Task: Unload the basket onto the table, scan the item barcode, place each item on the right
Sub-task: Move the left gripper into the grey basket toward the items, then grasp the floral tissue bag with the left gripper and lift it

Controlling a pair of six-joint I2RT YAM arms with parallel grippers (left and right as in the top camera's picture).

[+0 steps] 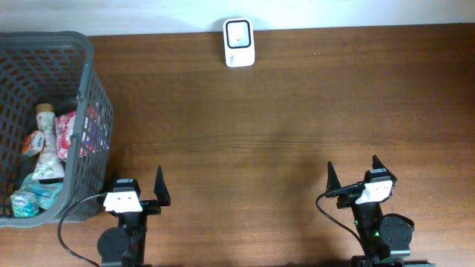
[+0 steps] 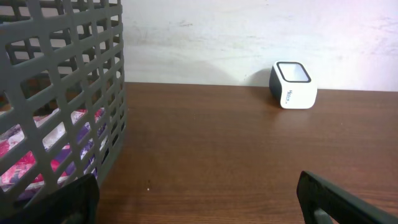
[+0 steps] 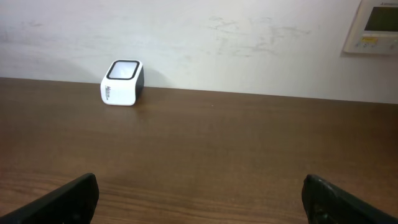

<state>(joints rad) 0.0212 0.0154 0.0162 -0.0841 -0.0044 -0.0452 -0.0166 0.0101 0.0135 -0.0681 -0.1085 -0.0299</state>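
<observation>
Brown table (image 1: 282,126), overhead: carries a grey basket (image 1: 93,81) at its left edge and a white barcode scanner (image 1: 239,42) at the middle of its far edge.
Items, overhead: all lie inside the basket, among them a pale bottle (image 1: 46,137), a pink packet (image 1: 67,135) and a teal packet (image 1: 33,196). No barcode can be made out.
Left gripper (image 1: 136,185), overhead: at the near edge, just beside the basket's near right corner, claw spread wide and empty.
Right gripper (image 1: 353,170), overhead: at the near edge toward the right corner, claw also spread and empty.
Basket wall, left wrist: mesh fills the left side, with pink and purple wrappers showing through. The scanner's dark window tilts up.
Scanner, right wrist: well apart, near the far edge, with both fingers wide at the bottom corners.
Step in hand: probably fetching an item. The left arm is nearer. It should come over the rim from above, grip away from the label, then hold the barcode square to the window.
</observation>
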